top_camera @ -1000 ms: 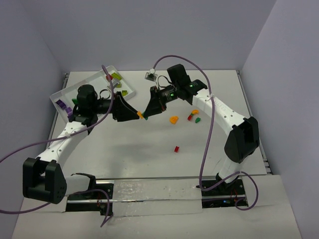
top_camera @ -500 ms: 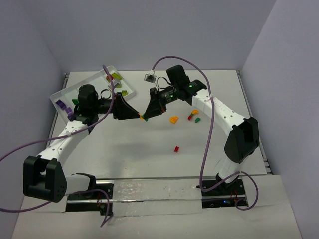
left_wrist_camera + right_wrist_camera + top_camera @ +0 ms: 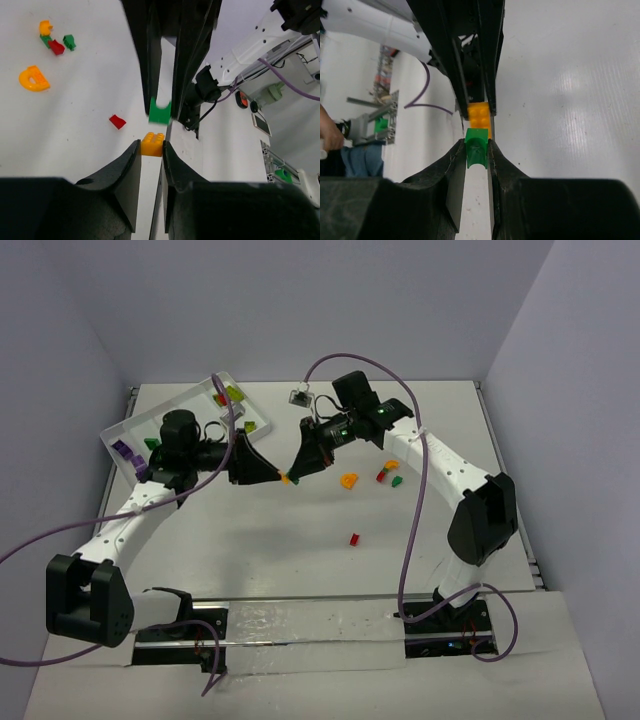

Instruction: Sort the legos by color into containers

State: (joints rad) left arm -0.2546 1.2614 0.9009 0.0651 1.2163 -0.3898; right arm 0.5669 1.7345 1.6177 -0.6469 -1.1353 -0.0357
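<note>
My left gripper (image 3: 281,476) is shut on an orange brick (image 3: 152,144), held above the table. My right gripper (image 3: 293,473) is shut on a green brick (image 3: 477,146); it also shows in the left wrist view (image 3: 160,111). The two grippers meet tip to tip, the green brick right at the orange brick (image 3: 480,115). The white tray (image 3: 120,427) lies at the far left with purple (image 3: 124,452), green (image 3: 152,442) and lime (image 3: 235,394) bricks in its compartments. Loose on the table are an orange piece (image 3: 348,480), a red and green cluster (image 3: 388,476) and a red brick (image 3: 354,538).
A small white device (image 3: 301,394) on the right arm's purple cable lies behind the grippers. Side walls close the table on the left, back and right. The arm bases stand at the near edge.
The two grippers have stayed close together, tip to tip. The loose bricks and the tray have not moved.
</note>
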